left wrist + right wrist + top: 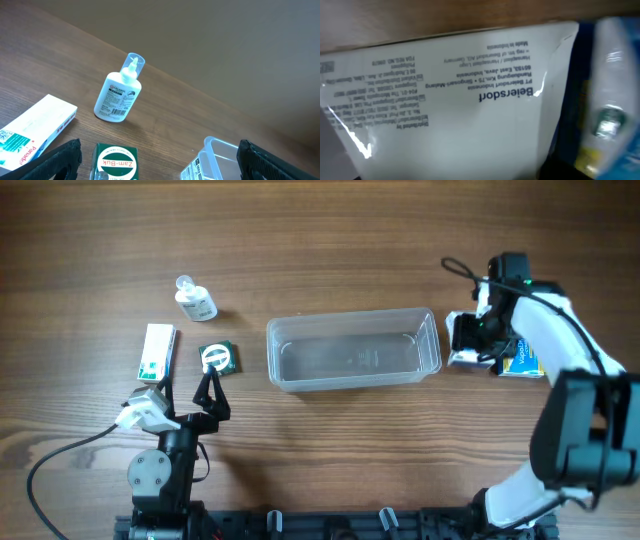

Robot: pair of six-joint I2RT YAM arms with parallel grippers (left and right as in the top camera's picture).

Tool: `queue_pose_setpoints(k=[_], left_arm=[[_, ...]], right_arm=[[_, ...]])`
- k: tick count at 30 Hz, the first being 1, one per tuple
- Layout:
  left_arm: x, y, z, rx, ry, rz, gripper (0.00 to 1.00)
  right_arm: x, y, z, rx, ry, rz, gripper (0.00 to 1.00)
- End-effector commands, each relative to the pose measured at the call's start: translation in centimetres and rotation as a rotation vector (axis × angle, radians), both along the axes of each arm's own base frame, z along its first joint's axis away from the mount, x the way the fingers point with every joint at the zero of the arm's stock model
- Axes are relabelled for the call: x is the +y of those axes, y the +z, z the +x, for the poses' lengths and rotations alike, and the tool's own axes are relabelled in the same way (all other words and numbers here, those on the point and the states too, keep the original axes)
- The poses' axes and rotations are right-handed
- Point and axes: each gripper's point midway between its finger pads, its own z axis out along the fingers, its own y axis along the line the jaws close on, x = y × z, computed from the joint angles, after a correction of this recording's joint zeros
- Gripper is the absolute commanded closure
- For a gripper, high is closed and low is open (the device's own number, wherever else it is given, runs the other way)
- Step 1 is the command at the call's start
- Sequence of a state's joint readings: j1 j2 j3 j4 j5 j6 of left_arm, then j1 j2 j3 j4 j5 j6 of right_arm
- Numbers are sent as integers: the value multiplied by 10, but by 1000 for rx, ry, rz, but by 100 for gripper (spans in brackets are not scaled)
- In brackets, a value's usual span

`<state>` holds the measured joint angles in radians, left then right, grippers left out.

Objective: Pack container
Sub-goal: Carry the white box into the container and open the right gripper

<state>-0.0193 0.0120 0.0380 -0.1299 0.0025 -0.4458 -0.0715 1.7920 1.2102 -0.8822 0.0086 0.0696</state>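
The clear plastic container [352,350] stands mid-table with nothing in it; its corner shows in the left wrist view [216,155]. My left gripper [210,392] is open and empty, just in front of a green Zam-Buk box [218,358] [116,162]. My right gripper [468,335] is low, right of the container, pressed close to a white Beiersdorf pack [462,360] [450,110] that fills its view. Its fingers are mostly hidden, so I cannot tell whether it grips the pack.
A small white bottle [195,301] [118,95] stands back left. A long white-and-green box [157,352] [35,125] lies left of the green box. A blue-and-yellow pack [524,360] [615,100] lies beside the white pack.
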Motion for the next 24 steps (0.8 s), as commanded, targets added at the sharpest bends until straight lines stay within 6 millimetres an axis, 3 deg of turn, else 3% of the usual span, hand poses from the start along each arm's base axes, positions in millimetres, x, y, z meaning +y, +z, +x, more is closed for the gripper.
queue_pose_setpoints(k=[1, 3, 5, 8, 10, 13, 18, 24], left_arm=[[-1, 0, 0, -7, -10, 19, 0], [-1, 0, 0, -7, -10, 19, 0], [-1, 0, 0, -7, -10, 19, 0], [-1, 0, 0, -7, -10, 19, 0], [-1, 0, 0, -7, -10, 19, 0], [-1, 0, 0, -7, -10, 19, 0], [-1, 0, 0, -7, -10, 19, 0], [-1, 0, 0, -7, -10, 19, 0]], right_arm=[[8, 94, 24, -223, -3, 1, 36], [22, 133, 16, -302, 25, 12, 36], [46, 157, 6, -361, 79, 66, 36], [90, 175, -10, -401, 145, 139, 36], [111, 168, -19, -371, 147, 170, 36], [141, 134, -30, -298, 140, 191, 36], [132, 78, -34, -231, 46, 95, 36], [139, 48, -14, -241, 82, 88, 35]])
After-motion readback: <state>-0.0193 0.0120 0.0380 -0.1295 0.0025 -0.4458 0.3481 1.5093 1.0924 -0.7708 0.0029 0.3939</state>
